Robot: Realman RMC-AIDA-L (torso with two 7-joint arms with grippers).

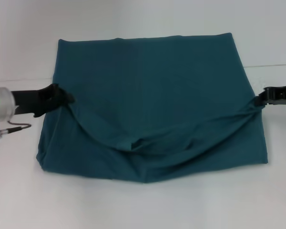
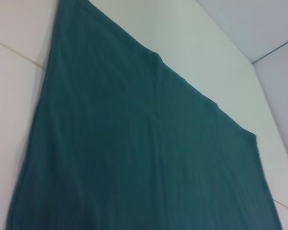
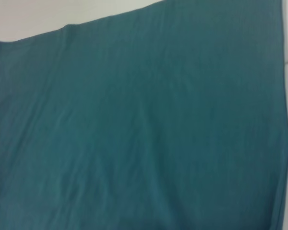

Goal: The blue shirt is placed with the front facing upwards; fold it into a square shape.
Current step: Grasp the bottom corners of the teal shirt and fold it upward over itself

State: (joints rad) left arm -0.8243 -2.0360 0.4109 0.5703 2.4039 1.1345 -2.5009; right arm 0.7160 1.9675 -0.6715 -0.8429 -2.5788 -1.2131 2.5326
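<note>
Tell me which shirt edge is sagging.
The near top-layer edge of the blue shirt, hanging between left end effector and right end effector; the far edge lies flat.

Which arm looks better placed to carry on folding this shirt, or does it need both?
Probably both. The left pincer grips the blue shirt at its left edge, the right pincer at its right edge, the cloth sagging between them. Neither side looks better placed.

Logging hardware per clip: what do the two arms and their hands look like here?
The left arm ends in a silver-grey cylinder with a glowing green dot and a thin grey cable below; its left hand is matte black. The right hand is black too, with pale markings.
</note>
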